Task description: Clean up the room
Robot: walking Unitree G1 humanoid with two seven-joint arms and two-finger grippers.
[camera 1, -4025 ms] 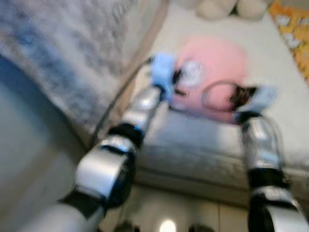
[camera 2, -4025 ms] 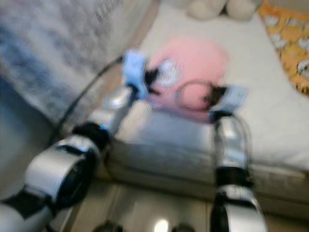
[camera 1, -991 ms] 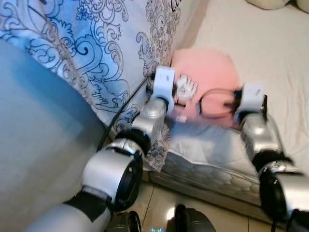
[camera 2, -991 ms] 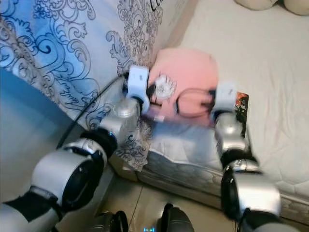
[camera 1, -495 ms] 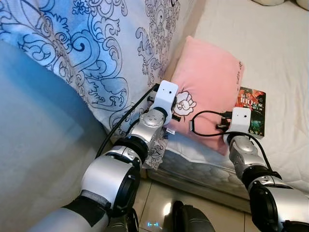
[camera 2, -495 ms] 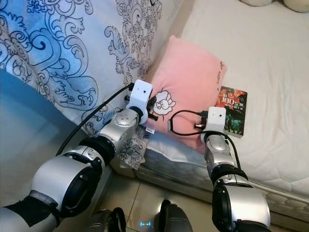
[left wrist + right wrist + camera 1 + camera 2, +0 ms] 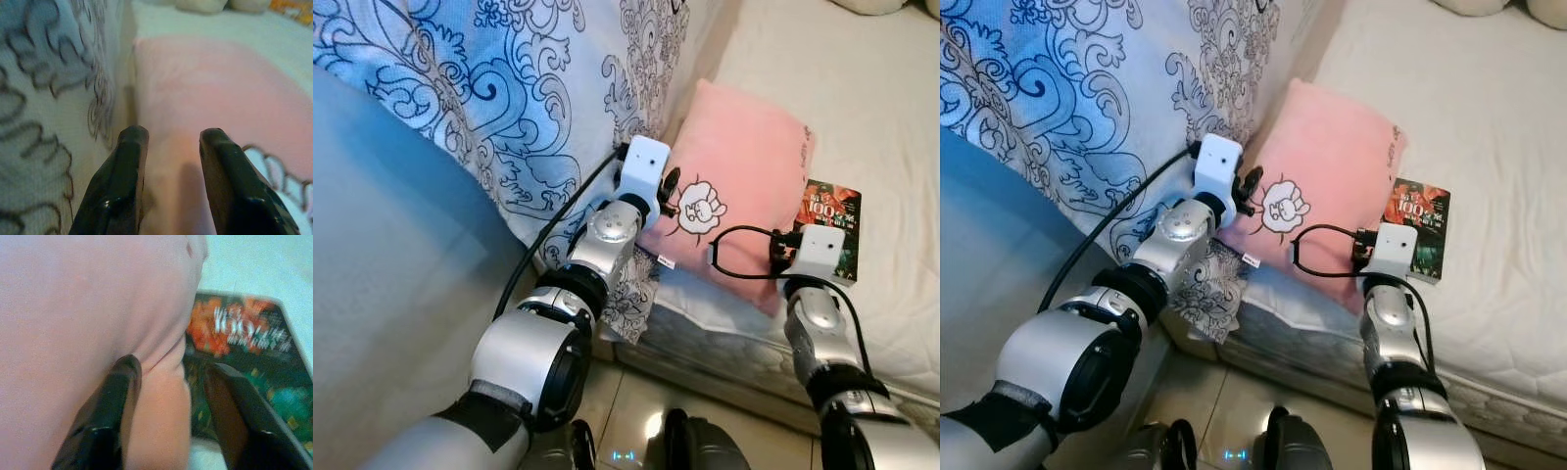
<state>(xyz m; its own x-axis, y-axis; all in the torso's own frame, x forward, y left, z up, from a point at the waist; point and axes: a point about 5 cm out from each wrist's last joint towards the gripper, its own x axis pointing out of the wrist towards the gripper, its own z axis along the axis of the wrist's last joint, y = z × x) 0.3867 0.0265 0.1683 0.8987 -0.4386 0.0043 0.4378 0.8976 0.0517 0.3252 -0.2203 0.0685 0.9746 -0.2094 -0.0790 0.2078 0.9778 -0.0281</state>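
Both arms outstretched, left gripper (image 7: pixel 168 161) and right gripper (image 7: pixel 168 387) parted against pink pillow (image 7: pixel 744 166)

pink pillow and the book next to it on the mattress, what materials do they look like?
Pink pillow: looks like soft plush or fleece fabric, matte, with creases at its edge and a sheep design on it. Book: apparently a paperback with a glossy printed cover, dark with red and green artwork; its pages cannot be seen, so the paper is a guess.

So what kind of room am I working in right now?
Most likely a bedroom. A white quilted mattress lies low over a tiled floor, with a pink cushion printed with a cartoon sheep on it and a blue-and-white swirl-patterned duvet beside it.
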